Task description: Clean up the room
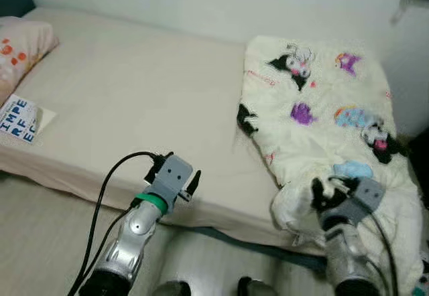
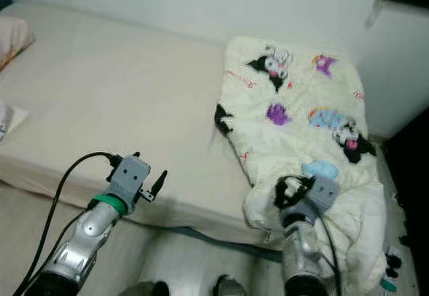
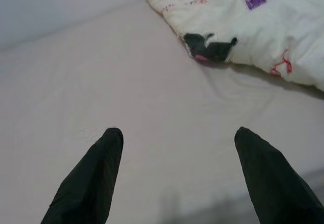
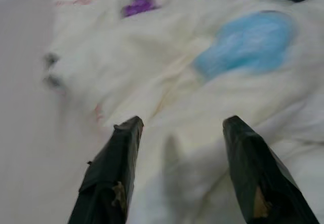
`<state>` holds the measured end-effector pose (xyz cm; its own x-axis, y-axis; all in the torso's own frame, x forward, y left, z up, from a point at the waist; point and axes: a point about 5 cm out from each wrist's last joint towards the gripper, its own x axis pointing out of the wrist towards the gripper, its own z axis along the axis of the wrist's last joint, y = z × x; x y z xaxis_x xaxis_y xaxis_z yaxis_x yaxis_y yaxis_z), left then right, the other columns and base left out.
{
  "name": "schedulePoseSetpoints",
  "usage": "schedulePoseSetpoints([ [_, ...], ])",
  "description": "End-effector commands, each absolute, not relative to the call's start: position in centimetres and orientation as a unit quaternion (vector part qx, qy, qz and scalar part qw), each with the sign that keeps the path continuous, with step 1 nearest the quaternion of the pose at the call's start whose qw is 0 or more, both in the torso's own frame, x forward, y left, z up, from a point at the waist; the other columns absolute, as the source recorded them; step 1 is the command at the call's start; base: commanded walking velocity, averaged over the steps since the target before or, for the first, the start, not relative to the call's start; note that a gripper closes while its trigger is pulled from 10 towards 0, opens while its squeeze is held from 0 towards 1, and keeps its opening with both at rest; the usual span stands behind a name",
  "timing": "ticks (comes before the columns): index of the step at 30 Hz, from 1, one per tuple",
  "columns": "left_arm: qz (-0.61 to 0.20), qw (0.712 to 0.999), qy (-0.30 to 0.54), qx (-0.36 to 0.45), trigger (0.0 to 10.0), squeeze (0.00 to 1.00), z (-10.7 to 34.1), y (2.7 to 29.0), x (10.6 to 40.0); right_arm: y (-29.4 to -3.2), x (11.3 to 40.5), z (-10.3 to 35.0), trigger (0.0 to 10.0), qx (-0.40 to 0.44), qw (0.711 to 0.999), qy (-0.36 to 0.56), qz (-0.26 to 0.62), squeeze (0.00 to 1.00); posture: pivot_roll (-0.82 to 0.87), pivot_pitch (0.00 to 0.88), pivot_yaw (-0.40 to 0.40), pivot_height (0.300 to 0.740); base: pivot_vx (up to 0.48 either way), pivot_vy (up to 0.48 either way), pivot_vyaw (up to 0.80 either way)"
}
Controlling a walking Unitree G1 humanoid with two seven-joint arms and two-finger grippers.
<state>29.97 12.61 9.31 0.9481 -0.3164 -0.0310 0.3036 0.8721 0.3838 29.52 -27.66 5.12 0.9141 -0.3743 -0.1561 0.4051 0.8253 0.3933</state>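
reaching over the near edge of a bed [image 1: 127,102], the robot's two grippers hang above the mattress with their black fingers spread apart and nothing between them. the right gripper [image 4: 182,133] sits over the near end of a crumpled white blanket [image 1: 322,108] printed with cartoon figures in black, purple, blue and pink; its fingertips [image 4: 129,127] are close above the fabric, and whether they touch it cannot be told. a pale blue patch of the print lies just ahead of the right gripper, slightly toward its right finger. the blanket stretches away from that gripper, its long axis running from the bed's near edge toward the wall [image 1: 201,1] behind, its far end up against the wall and its near end bunched and spilling over the mattress edge on the gripper's right. the left gripper [image 3: 177,138] hovers over bare beige sheet, well apart from the blanket, whose nearest corner, marked with a black figure, lies ahead of it and off to its right. far to the left gripper's left, at the head of the bed, a pillow [image 1: 23,48] with orange spots rests on the sheet, and a white card [image 1: 20,120] with blue lettering lies just beside it, nearer the bed's edge. a black cable loops from the left wrist down along the silver arm.
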Motion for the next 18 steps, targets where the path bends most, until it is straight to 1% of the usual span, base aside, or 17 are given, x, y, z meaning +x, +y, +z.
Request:
schedulePoseSetpoints([
  [1, -0.162, 0.968, -0.013, 0.193, 10.0, 0.0, 9.7, 13.0, 29.7, -28.7, 28.8, 4.2, 10.0, 0.239, 0.94, 0.055, -0.236, 0.81, 0.08, 0.226, 0.065, 0.74, 0.0, 0.0, 0.0],
  [3, -0.163, 0.967, -0.017, 0.194, 10.0, 0.0, 9.9, 13.0, 29.7, -29.0, 28.8, 4.2, 10.0, 0.241, 0.938, 0.058, -0.244, 0.81, 0.08, 0.226, 0.065, 0.74, 0.0, 0.0, 0.0],
  [4, -0.165, 0.967, -0.024, 0.195, 10.0, 0.0, 10.4, 12.9, 29.8, -29.5, 28.6, 4.1, 10.0, 0.245, 0.933, 0.061, -0.256, 1.0, 0.1, 0.243, 0.07, 0.74, 0.0, 0.0, 0.0],
  [7, -0.165, 0.966, -0.034, 0.195, 10.0, 0.0, 11.3, 12.9, 29.9, -30.4, 28.0, 3.9, 10.0, 0.252, 0.924, 0.065, -0.28, 1.0, 0.11, 0.26, 0.077, 0.74, 0.0, 0.0, 0.0],
  [9, -0.165, 0.966, -0.034, 0.195, 10.0, 0.0, 11.3, 12.9, 29.9, -30.4, 28.0, 3.9, 10.0, 0.252, 0.924, 0.065, -0.28, 1.0, 0.11, 0.26, 0.077, 0.74, 0.0, 0.0, 0.0],
  [12, -0.165, 0.966, -0.033, 0.198, 10.0, 0.0, 11.7, 13.5, 29.8, -31.2, 27.3, 3.4, 10.0, 0.282, 0.905, 0.065, -0.312, 1.0, 0.13, 0.295, 0.098, 0.74, 0.0, 0.0, 0.0],
  [14, -0.166, 0.965, -0.031, 0.201, 10.0, 0.0, 11.6, 13.7, 29.6, -31.4, 27.0, 3.2, 10.0, 0.285, 0.9, 0.068, -0.322, 1.0, 0.13, 0.301, 0.104, 0.74, 0.0, 0.0, 0.0],
  [15, -0.167, 0.964, -0.027, 0.203, 10.0, 0.0, 11.7, 13.9, 29.4, -31.6, 26.9, 3.1, 10.0, 0.284, 0.899, 0.07, -0.326, 1.0, 0.15, 0.314, 0.119, 0.74, 0.0, 0.0, 0.0],
  [17, -0.168, 0.964, -0.024, 0.205, 10.0, 0.0, 11.8, 14.0, 29.3, -31.9, 26.9, 3.2, 10.0, 0.279, 0.9, 0.068, -0.327, 1.0, 0.15, 0.314, 0.119, 0.74, 0.0, 0.0, 0.0],
  [18, -0.17, 0.963, -0.022, 0.208, 10.0, 0.0, 11.9, 14.1, 29.1, -32.1, 27.0, 3.5, 10.0, 0.279, 0.903, 0.059, -0.323, 0.0, 0.15, 0.319, 0.123, 0.74, 0.0, 0.0, 0.0],
])
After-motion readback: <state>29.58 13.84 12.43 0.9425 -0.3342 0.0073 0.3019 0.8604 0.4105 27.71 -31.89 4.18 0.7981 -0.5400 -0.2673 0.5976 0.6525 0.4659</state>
